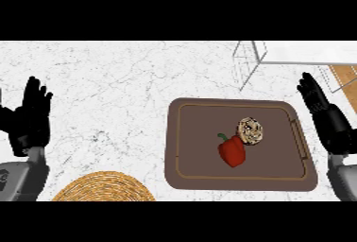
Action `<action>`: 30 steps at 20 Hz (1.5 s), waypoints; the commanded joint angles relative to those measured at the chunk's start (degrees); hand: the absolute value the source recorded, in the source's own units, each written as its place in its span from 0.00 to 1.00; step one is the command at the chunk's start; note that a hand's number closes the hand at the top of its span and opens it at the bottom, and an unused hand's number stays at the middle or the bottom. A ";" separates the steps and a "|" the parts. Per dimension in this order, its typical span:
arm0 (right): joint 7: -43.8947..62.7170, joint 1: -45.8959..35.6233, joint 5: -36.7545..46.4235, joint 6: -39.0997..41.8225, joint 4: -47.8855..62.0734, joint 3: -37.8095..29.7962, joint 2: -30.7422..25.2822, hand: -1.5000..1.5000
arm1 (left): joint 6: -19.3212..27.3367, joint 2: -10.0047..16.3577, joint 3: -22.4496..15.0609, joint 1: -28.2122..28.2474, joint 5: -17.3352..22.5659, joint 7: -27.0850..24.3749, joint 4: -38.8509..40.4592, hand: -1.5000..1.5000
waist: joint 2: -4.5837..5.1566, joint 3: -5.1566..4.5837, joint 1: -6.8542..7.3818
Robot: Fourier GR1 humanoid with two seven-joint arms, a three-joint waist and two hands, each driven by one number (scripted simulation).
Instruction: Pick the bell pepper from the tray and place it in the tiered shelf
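Note:
A red bell pepper [233, 151] with a green stem lies near the middle of the brown tray [195, 142]. A round speckled pastry [251, 129] touches it on the upper right. The wire tiered shelf [293, 57] with a white top stands at the far right of the counter. My right hand [322, 113] is open with fingers up, just right of the tray's edge. At the left edge my left hand [28, 118] rests open, far from the tray. Neither hand touches anything.
A woven straw mat [103, 188] lies at the front, left of the tray. The white marble counter [118, 85] stretches between the left hand and the tray. A wooden surface [346, 78] shows behind the shelf's wires.

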 commanded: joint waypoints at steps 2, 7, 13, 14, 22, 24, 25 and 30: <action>5.53 -3.87 -0.78 4.91 -5.01 5.36 1.22 1.00 | -3.55 -1.63 -3.50 1.67 -0.44 -2.09 -2.07 0.50 | -1.12 2.56 3.16; 13.88 -13.37 9.24 -3.18 -5.03 11.02 4.04 1.00 | -8.68 -0.67 -8.82 3.13 -2.59 -4.94 -5.80 0.50 | -1.28 2.42 4.46; 14.72 -14.49 -18.21 20.90 -3.79 4.73 7.10 0.00 | -7.10 -0.07 -8.52 5.04 -3.83 -2.61 -11.33 0.50 | -0.96 2.69 3.04; 15.39 -16.45 -19.55 23.75 -3.46 3.79 5.38 0.00 | -8.50 -0.11 -7.47 6.51 -2.94 -5.01 -9.83 0.50 | -0.89 2.66 3.08; 25.89 -21.17 -15.17 37.83 -16.08 10.06 -10.59 0.00 | -6.22 -1.06 -9.70 7.97 -4.93 -1.85 -14.45 0.50 | -1.59 2.56 2.37; 28.53 -22.49 -13.56 40.18 -19.39 11.48 -13.73 0.00 | -6.12 -1.03 -8.53 8.93 -4.64 -2.86 -13.43 0.50 | -1.59 2.51 2.19; 28.11 -25.74 -8.40 39.34 -19.73 12.87 -13.45 0.00 | -7.28 0.30 -7.82 5.48 -4.54 -1.99 -12.13 0.50 | -1.25 2.52 2.42; 36.14 -27.57 1.18 39.38 -30.49 17.77 -17.40 0.00 | -7.08 0.71 -7.93 6.85 -4.47 0.41 -14.77 0.50 | -1.62 2.55 2.12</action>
